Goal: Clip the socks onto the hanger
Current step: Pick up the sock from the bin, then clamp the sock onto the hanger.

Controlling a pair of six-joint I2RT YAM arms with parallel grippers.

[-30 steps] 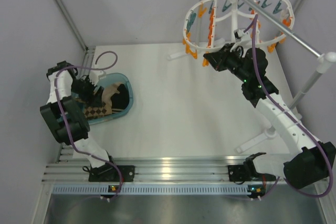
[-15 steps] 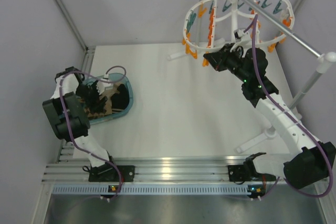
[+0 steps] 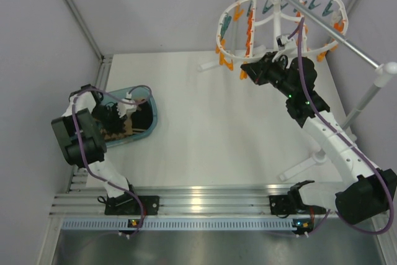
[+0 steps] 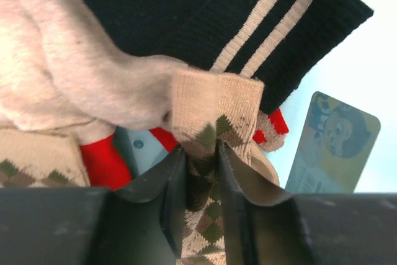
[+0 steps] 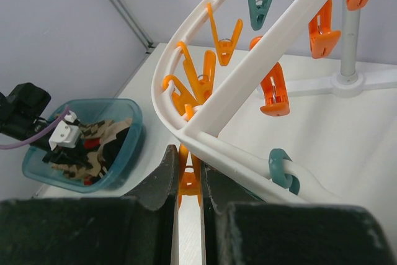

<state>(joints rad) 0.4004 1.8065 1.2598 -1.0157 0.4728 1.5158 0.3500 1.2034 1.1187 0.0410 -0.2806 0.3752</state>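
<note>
In the left wrist view my left gripper (image 4: 201, 153) is shut on the cuff of a brown-and-tan argyle sock (image 4: 214, 113), which is pinched between its jaws. From above, that gripper (image 3: 115, 118) is down inside the blue tub (image 3: 152, 108), where the socks (image 3: 118, 132) lie. The white oval hanger (image 3: 231, 12) with orange and teal clips hangs at the back right. My right gripper (image 3: 246, 69) sits under its near rim. In the right wrist view this gripper (image 5: 189, 161) is shut on an orange clip (image 5: 189, 181) dangling from the hanger (image 5: 260, 54).
The tub also holds a black sock with pale stripes (image 4: 248, 23), a cream sock (image 4: 68, 72) and a red item (image 4: 102, 162). A grey metal rod stand (image 3: 347, 41) carries the hanger, and its feet (image 3: 304, 166) rest on the table at the right.
My left gripper has dropped deeper into the tub and closed on the argyle sock. The right arm has stayed still on the orange clip.
</note>
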